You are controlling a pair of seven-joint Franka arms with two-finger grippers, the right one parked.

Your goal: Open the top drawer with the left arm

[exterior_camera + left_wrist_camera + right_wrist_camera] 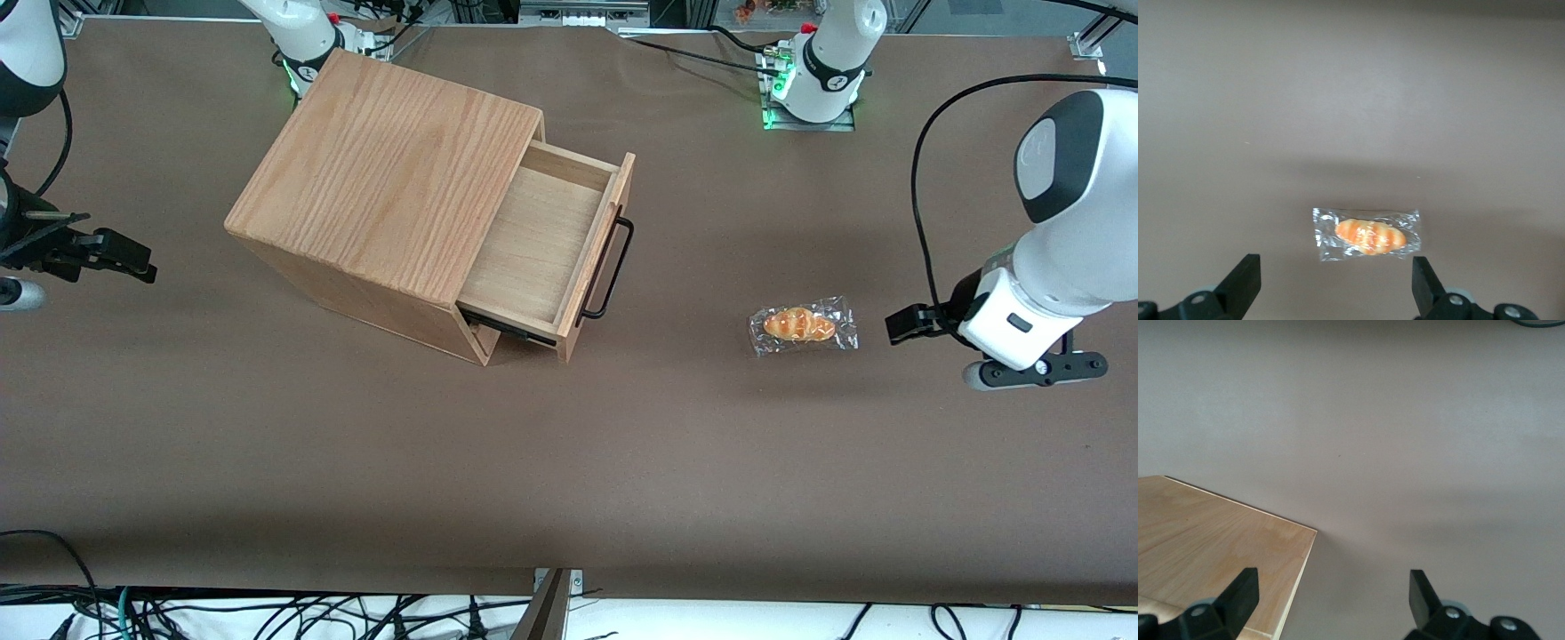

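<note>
Top drawer (542,244) stood pulled out, empty; rigid light wood, slid easily. Best hold: thin black bar handle (612,267) mid-span. Tool (1336,290) spread apart, empty, over wrapped bread (802,325), at drawer's 3 o'clock.

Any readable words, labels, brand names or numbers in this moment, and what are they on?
None can be read.
Wrapped bun: clear wrapper, no print visible.
Wooden box and its pulled-out top drawer: bare wood.
Left arm's pincer, open above the table near the bun: unmarked.
</note>
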